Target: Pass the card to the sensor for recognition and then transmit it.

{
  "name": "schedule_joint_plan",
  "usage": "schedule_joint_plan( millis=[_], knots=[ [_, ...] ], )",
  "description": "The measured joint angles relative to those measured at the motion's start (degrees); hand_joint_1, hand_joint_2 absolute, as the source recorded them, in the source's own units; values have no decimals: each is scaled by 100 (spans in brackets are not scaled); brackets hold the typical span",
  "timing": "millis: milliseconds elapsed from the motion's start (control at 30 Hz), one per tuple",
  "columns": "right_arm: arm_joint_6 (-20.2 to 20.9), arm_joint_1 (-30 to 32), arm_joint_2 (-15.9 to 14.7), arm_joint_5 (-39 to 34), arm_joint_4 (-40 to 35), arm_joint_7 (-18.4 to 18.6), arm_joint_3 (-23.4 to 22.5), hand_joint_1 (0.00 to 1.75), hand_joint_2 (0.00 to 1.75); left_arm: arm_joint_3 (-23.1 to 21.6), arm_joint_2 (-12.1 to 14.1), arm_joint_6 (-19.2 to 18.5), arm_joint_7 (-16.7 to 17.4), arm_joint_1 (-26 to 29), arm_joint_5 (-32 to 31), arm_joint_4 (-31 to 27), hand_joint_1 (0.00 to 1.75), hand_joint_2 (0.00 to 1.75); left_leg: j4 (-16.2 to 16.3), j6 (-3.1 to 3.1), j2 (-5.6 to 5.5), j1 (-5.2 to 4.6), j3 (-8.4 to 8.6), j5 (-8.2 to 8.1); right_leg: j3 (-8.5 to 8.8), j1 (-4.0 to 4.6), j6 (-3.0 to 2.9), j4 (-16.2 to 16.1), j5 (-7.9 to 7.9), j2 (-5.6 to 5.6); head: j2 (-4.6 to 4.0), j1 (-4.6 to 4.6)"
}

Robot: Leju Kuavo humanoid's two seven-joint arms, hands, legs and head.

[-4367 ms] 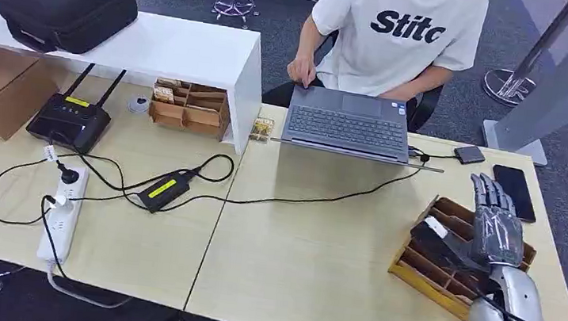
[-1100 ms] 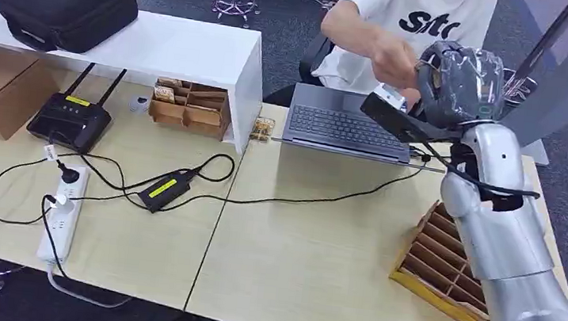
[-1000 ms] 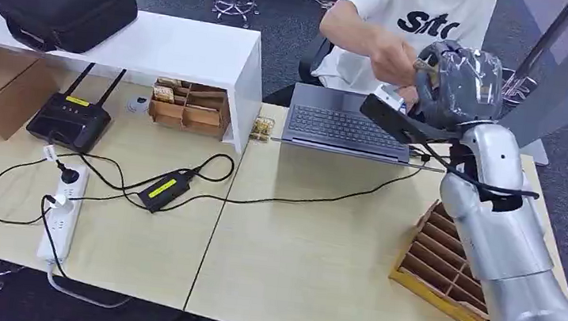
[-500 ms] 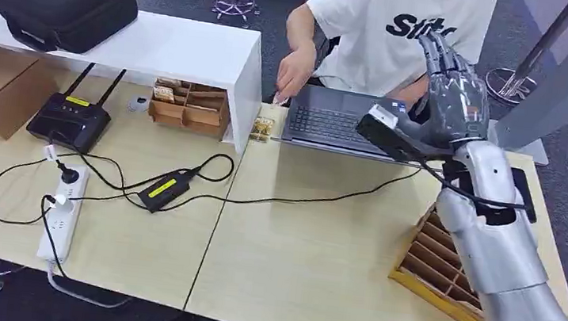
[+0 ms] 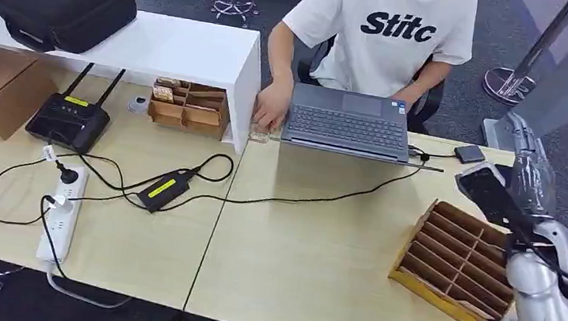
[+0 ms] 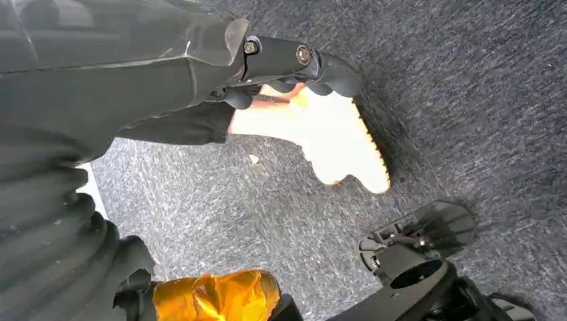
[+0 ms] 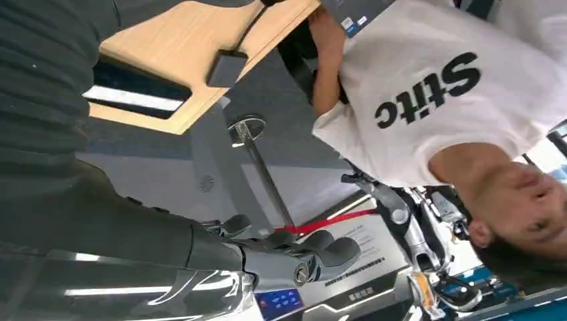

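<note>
Card: position cannot be told; unclear whether it is at the person's hand (image 5: 270,114).
Person's hand: on the surface (image 5: 311,251), just beside the laptop (image 5: 347,119).
Right robot hand (image 5: 532,180): raised beyond the wooden tray (image 5: 458,258), fingers (image 7: 321,247) apart, empty.
Left robot hand (image 6: 294,63): hanging above carpet; fingers open.

The head view looks down from high on the bench (image 5: 320,244) and a seated person (image 5: 390,28), whom the turned right wrist view shares; the left wrist view faces the floor (image 6: 468,100).
</note>
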Motion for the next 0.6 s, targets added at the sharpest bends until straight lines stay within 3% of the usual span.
schedule_joint_plan(
  millis=[100,200,300,400,467,600],
  knots=[
    [46,113,-20,-300,0,81,-199,0,175,4,7,4,-9,2,18,0,0,175,0,-2,-3,1,4,1,-2,1,-1,0,-1,-4,0,-2],
    [263,356,-24,-1307,88,-97,-764,0,175,26,15,26,-48,16,52,0,0,175,0,-2,-15,1,1,2,-1,1,-1,0,-2,-14,0,0],
    [634,592,-26,-2347,468,-422,-1645,0,175,37,31,46,-59,20,59,0,0,175,0,-1,-23,0,-6,1,-2,-1,1,-2,-3,-21,0,0],
    [1365,783,-24,-3668,995,-641,-2670,0,175,42,57,74,-59,20,85,0,0,175,0,8,-23,-4,-10,-5,-2,-3,2,-5,-4,-21,0,0],
    [1815,901,-15,-4503,1358,-675,-3383,0,175,50,65,105,-57,23,122,0,0,175,0,10,-26,-4,-12,-7,0,-4,6,-6,-6,-27,0,0],
    [2221,1100,9,-5364,1959,-684,-4442,0,175,111,74,177,-83,38,212,0,0,175,0,12,-20,-5,-10,-12,-4,-4,6,-6,-7,-23,0,-2]
  ],
)
